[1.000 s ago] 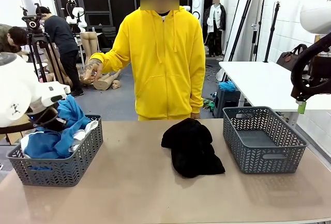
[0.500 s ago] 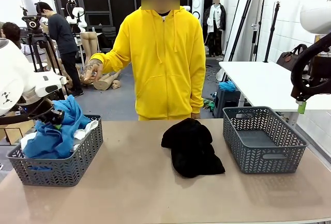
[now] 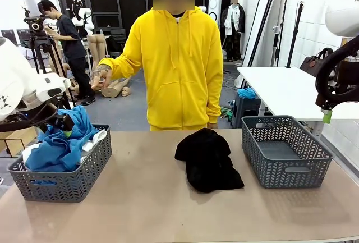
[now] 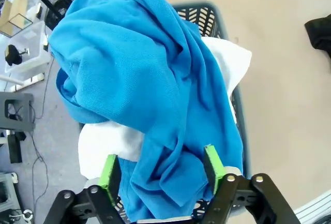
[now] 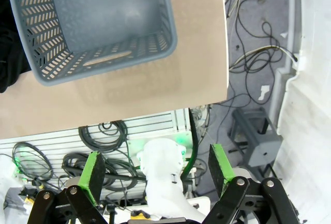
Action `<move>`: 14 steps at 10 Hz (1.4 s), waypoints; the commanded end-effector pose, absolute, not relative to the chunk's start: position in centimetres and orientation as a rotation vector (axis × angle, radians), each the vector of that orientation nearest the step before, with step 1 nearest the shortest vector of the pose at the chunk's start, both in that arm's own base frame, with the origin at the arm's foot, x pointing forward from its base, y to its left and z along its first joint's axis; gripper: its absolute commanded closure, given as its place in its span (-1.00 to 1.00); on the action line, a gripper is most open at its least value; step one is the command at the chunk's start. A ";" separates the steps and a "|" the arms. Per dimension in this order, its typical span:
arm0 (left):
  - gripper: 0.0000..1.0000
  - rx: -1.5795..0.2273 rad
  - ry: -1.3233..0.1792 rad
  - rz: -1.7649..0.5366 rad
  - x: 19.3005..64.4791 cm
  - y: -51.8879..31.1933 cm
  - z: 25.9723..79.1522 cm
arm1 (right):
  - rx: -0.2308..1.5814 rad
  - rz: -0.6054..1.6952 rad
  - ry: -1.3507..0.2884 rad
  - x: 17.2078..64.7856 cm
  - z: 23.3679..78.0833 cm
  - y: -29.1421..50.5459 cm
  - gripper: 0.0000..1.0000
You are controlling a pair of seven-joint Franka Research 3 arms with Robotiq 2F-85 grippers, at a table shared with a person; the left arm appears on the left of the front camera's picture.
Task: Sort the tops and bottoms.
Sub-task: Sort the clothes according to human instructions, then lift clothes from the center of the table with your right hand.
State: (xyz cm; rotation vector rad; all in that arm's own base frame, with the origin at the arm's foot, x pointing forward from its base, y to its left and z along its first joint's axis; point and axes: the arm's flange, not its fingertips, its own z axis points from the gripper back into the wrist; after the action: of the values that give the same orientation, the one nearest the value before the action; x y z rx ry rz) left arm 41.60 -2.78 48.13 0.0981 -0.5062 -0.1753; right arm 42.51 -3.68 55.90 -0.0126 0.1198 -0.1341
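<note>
Two blue tops (image 3: 61, 145) and a white top (image 3: 92, 142) are piled in the grey left basket (image 3: 61, 186). My left gripper (image 3: 63, 124) hovers just over that pile. In the left wrist view the left gripper (image 4: 161, 168) is open, its green pads (image 4: 110, 172) standing wide on either side of a fold of blue top (image 4: 139, 79), with the white top (image 4: 103, 144) underneath. The black bottoms (image 3: 207, 160) lie bunched on the table's middle. My right gripper (image 5: 155, 171) is open and empty, high off the table's right end.
An empty grey basket (image 3: 286, 170) stands at the right, also seen from above as the basket (image 5: 108, 61) in the right wrist view. A person in a yellow hoodie (image 3: 176, 63) stands at the far edge. Bare table (image 3: 146, 209) lies around the black bottoms between the baskets.
My left gripper has opened and let go of the blue top, which has settled onto the pile in the left basket. The right arm has not moved.
</note>
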 end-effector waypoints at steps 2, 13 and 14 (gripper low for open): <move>-1.00 0.073 -0.503 -0.152 41.0 -3.0 50.0 | 0.002 -0.141 0.120 42.6 55.9 -3.5 -1.00; -1.00 0.039 -0.669 -0.153 36.1 -0.4 61.8 | 0.002 -0.141 0.120 42.6 55.9 -3.5 -1.00; -1.00 0.091 -0.681 -0.126 36.7 -0.9 61.7 | 0.002 -0.141 0.120 42.6 55.9 -3.5 -1.00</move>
State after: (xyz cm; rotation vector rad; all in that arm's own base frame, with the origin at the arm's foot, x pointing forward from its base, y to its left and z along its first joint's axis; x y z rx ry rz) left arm 36.11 -0.68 62.29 0.0829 -0.6881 -0.1248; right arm 42.51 -3.69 55.90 -0.0126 0.1198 -0.1342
